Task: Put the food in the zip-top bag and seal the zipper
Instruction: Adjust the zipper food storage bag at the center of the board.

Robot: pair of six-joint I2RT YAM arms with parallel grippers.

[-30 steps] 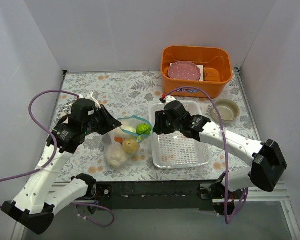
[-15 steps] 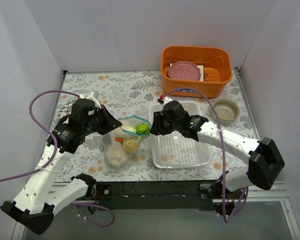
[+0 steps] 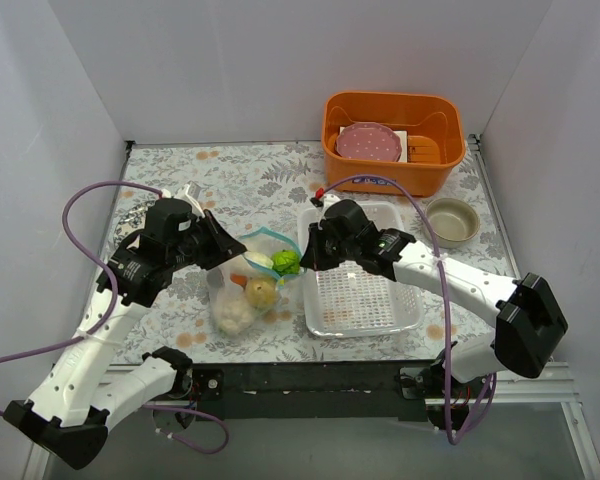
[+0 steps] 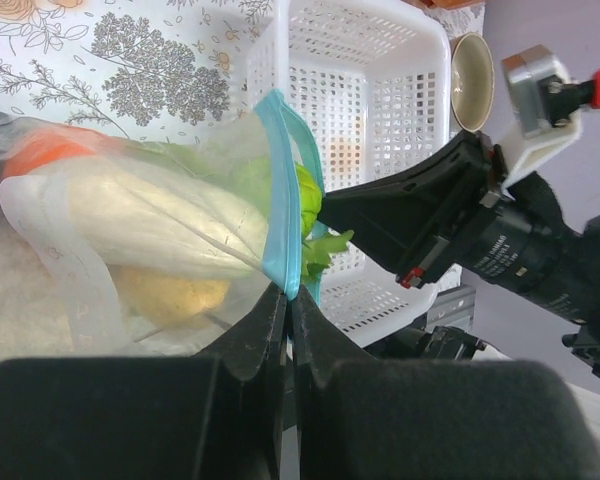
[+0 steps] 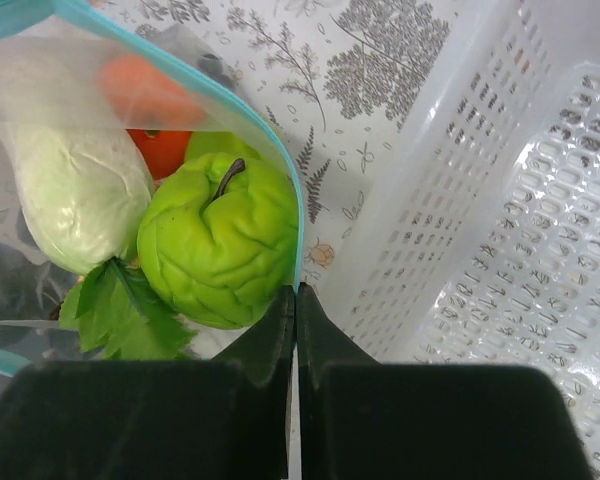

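Observation:
The clear zip-top bag (image 3: 242, 300) lies on the patterned table left of the white tray, its light blue zipper (image 3: 278, 239) held open between both arms. Inside are a green pepper (image 3: 286, 261), a white radish (image 3: 259, 261), a yellow lemon (image 3: 261, 291), a cabbage (image 3: 233, 315) and something orange (image 3: 238, 279). My left gripper (image 4: 289, 293) is shut on the zipper (image 4: 280, 190) at the mouth's left side. My right gripper (image 5: 294, 290) is shut on the zipper (image 5: 292, 200) at its right side, next to the pepper (image 5: 220, 242) and radish (image 5: 75, 195).
A white perforated tray (image 3: 362, 290) stands right of the bag, under my right arm. An orange bin (image 3: 394, 142) with a pink plate (image 3: 369, 142) is at the back right. A small beige bowl (image 3: 451, 221) sits right of the tray.
My right gripper has shifted slightly left with the zipper edge, narrowing the bag's mouth a little. The left arm has barely moved.

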